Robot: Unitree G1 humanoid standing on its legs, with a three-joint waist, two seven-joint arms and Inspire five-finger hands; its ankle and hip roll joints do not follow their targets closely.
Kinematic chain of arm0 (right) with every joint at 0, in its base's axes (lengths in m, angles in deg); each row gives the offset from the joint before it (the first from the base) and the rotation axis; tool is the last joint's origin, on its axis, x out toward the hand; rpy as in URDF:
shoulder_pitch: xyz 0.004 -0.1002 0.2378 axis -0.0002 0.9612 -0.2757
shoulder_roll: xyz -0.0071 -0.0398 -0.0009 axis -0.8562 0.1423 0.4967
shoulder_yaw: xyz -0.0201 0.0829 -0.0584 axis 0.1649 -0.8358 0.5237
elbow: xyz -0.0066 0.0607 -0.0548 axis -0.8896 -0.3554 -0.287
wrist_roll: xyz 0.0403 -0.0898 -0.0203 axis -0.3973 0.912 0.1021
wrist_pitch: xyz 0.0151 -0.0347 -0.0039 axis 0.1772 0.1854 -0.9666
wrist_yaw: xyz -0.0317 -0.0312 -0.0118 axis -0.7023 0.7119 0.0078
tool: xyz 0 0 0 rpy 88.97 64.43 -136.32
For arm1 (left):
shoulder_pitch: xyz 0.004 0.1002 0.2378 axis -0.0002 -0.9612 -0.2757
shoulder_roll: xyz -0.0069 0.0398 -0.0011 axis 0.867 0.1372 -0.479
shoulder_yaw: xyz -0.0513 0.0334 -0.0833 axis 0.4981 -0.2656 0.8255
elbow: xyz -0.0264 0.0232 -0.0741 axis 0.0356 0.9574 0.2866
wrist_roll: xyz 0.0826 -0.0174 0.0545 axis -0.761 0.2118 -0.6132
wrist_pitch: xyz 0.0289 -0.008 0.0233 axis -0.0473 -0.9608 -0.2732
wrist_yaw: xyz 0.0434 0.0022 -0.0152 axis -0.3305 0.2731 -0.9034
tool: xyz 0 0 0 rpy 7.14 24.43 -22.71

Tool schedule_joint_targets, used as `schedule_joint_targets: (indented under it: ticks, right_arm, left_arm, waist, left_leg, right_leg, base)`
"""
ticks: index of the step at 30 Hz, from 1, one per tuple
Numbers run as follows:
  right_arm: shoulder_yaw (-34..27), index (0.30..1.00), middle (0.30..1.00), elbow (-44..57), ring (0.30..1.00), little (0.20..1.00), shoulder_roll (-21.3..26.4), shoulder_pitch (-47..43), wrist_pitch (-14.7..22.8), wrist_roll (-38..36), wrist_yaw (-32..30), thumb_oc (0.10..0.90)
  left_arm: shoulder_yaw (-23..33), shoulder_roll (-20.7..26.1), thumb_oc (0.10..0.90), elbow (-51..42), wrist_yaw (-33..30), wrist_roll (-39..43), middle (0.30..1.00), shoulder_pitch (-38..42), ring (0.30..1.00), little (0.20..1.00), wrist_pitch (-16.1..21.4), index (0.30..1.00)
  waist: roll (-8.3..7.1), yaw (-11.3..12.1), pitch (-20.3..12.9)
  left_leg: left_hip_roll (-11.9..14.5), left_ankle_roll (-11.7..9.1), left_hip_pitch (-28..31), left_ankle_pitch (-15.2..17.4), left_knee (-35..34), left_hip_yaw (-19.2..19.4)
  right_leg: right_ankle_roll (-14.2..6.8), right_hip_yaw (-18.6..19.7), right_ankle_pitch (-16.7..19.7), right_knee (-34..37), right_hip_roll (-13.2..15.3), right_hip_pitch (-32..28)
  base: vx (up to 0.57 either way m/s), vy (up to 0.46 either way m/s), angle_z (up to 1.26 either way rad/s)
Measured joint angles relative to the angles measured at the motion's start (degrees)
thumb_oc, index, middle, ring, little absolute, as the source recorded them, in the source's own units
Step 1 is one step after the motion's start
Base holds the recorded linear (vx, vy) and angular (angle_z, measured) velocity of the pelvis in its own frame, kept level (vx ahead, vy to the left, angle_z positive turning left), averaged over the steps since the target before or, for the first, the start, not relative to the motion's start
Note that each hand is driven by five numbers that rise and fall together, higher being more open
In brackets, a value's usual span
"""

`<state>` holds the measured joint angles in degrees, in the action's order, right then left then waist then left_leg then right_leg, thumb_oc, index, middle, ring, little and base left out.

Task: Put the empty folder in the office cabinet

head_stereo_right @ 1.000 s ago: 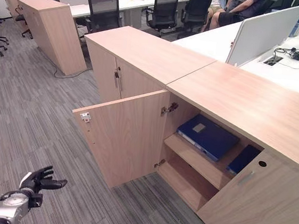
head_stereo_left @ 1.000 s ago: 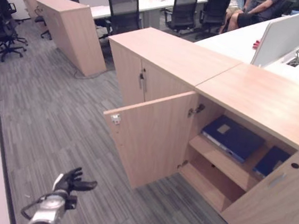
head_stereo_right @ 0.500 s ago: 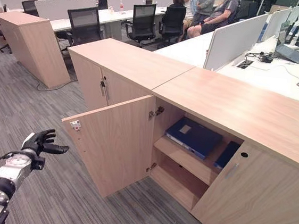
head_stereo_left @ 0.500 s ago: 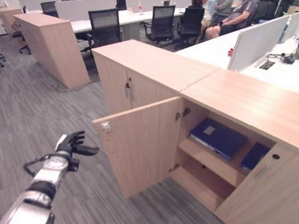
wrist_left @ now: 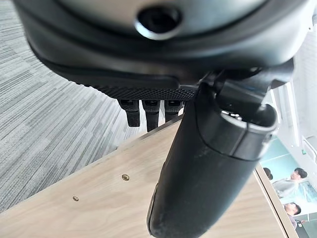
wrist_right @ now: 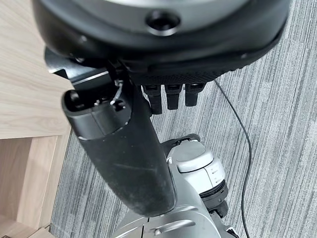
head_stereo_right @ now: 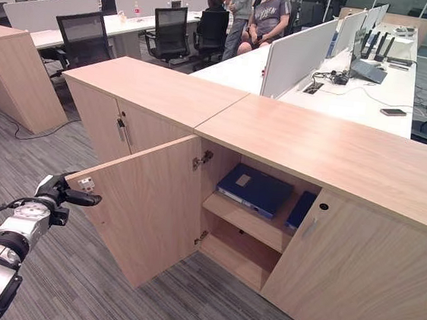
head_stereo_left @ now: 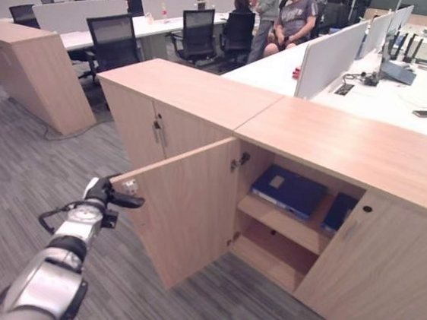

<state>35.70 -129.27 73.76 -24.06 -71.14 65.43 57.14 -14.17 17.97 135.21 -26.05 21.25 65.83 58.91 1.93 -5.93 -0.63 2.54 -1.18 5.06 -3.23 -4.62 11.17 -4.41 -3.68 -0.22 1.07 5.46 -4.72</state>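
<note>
A blue folder (head_stereo_left: 290, 191) lies flat on the upper shelf of the open wooden cabinet (head_stereo_left: 353, 144), with a second blue folder (head_stereo_left: 338, 211) beside it, half behind the closed right door (head_stereo_left: 369, 276). The cabinet's left door (head_stereo_left: 185, 210) stands swung out. My left hand (head_stereo_left: 107, 193) is at that door's outer top corner, open. In the left wrist view its thumb (wrist_left: 203, 163) lies over the door's face (wrist_left: 99, 203) and its fingers (wrist_left: 148, 111) reach past the door's edge. My right hand (wrist_right: 133, 148) hangs open and holds nothing, above the carpet (wrist_right: 277, 124) beside the cabinet's wood.
A second closed cabinet (head_stereo_left: 183, 88) joins the open one on its left. Another wooden unit (head_stereo_left: 24, 71) stands further left across grey carpet (head_stereo_left: 14, 162). Behind are desks with white partitions (head_stereo_left: 328, 53), black office chairs (head_stereo_left: 112, 38) and several people (head_stereo_left: 290, 15).
The camera has shifted, so the whole scene sits differently. My left hand has risen from low over the carpet and moved right to the open door's corner.
</note>
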Motion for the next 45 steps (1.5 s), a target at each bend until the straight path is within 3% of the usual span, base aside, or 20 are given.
schedule_joint_targets:
  ticks: [6,9,12,16,19,24,30,37,41,45]
  right_arm:
    - [0.00,0.900,0.900,-0.05,0.900,0.900,-0.15,-0.26,-0.03,0.01,0.02,0.800]
    - [0.02,0.900,0.900,0.11,0.900,0.900,-0.28,-0.15,0.00,-0.01,-0.06,0.800]
    - [-0.15,0.900,0.900,1.08,0.900,0.900,-1.66,1.66,-0.02,-0.04,-0.70,0.800]
    - [-0.82,0.900,0.900,1.95,0.900,0.900,-2.52,2.25,-0.02,-1.15,-1.60,0.800]
    - [-0.84,0.900,0.900,1.66,0.900,0.900,-3.64,2.06,0.02,-1.17,-1.89,0.800]
    - [-0.80,0.900,0.900,1.07,0.900,0.900,-4.48,2.22,0.07,-1.24,-1.79,0.800]
    - [0.39,0.900,0.900,0.83,0.900,0.900,-4.67,1.76,0.09,-1.21,-1.76,0.800]
    - [1.76,0.900,0.900,1.15,0.900,0.900,-4.33,1.32,0.82,-1.22,-1.87,0.800]
    - [1.57,0.900,0.900,1.12,0.900,0.900,-4.38,1.43,1.36,-1.23,-2.04,0.800]
    - [1.02,0.900,0.900,1.04,0.900,0.900,-4.63,1.41,1.61,-1.80,-2.37,0.800]
  left_arm:
    - [-0.69,-0.60,0.800,-0.02,0.04,0.18,0.900,0.01,0.900,0.900,0.03,0.900]
    - [0.61,-2.52,0.800,-3.19,-0.64,4.84,0.900,-2.08,0.900,0.900,0.04,0.900]
    - [5.27,-7.07,0.800,-21.47,-4.77,12.24,0.900,-14.08,0.900,0.900,2.76,0.900]
    - [4.25,-11.67,0.800,-38.88,-3.79,15.79,0.900,-27.61,0.900,0.900,4.98,0.900]
    - [-1.76,-11.06,0.800,-50.46,0.62,18.43,0.900,-35.80,0.900,0.900,4.58,0.900]
    - [-13.77,-9.02,0.800,-56.68,8.01,27.84,0.900,-34.76,0.900,0.900,-1.21,0.900]
    - [-27.11,-10.55,0.800,-69.27,15.72,38.22,0.900,-29.68,0.900,0.900,-4.31,0.900]
    - [-27.45,-12.87,0.800,-71.64,16.23,38.23,0.900,-25.60,0.900,0.900,-3.76,0.900]
    - [-26.28,-11.84,0.800,-68.82,15.79,38.04,0.900,-29.07,0.900,0.900,-3.79,0.900]
    - [-19.80,-15.28,0.800,-62.97,14.68,35.44,0.900,-36.65,0.900,0.900,-2.75,0.900]
  waist:
    - [-0.88,0.01,-0.58]
    - [-1.22,0.10,-0.69]
    - [-1.44,2.09,-0.79]
    - [-2.22,4.36,-0.77]
    - [-3.53,5.19,-0.78]
    - [-4.47,4.11,-0.68]
    - [-4.52,1.30,-0.70]
    - [-3.79,0.16,-0.94]
    - [-3.57,0.22,-0.79]
    - [-3.81,0.59,-0.48]
  left_leg:
    - [-0.62,0.47,-0.04,0.24,-0.04,0.42]
    - [-0.94,0.77,-0.05,0.44,-0.06,0.56]
    - [-1.68,1.10,-0.19,0.60,-0.20,0.22]
    - [-2.78,1.94,-0.61,0.48,-0.02,-0.35]
    - [-3.59,2.22,-1.00,0.36,-0.03,-0.51]
    - [-4.50,2.64,-1.03,1.18,-0.28,-0.18]
    - [-4.65,2.73,-1.07,1.20,-0.30,0.96]
    - [-4.02,2.95,-0.76,1.04,-0.28,1.12]
    - [-3.80,2.82,-0.75,1.09,-0.28,1.26]
    - [-3.74,2.29,-0.65,1.43,-0.28,1.42]
  right_leg:
    - [-0.40,0.14,-0.02,-0.02,0.75,0.21]
    - [-0.91,0.18,-0.25,-0.02,1.10,0.33]
    - [-1.10,0.02,-0.27,0.03,1.84,0.25]
    - [-1.95,-0.21,0.12,0.14,2.59,0.18]
    - [-2.57,-0.66,0.22,0.40,3.48,0.18]
    - [-3.73,-0.93,0.03,0.42,5.07,0.64]
    - [-4.18,-0.02,1.00,1.04,5.15,1.02]
    - [-3.34,0.02,1.98,2.19,4.09,0.15]
    - [-3.26,0.09,2.02,2.33,3.86,0.14]
    - [-3.19,0.28,1.93,2.41,3.90,0.19]
  base:
    - [0.00,0.007,-0.01]
    - [-0.01,0.004,0.01]
    - [-0.01,0.002,0.10]
    - [-0.01,-0.001,0.09]
    - [0.00,-0.011,0.11]
    - [0.00,-0.014,-0.08]
    - [0.00,-0.013,-0.12]
    - [-0.01,-0.001,-0.01]
    - [-0.01,0.000,-0.01]
    - [0.00,0.000,0.00]
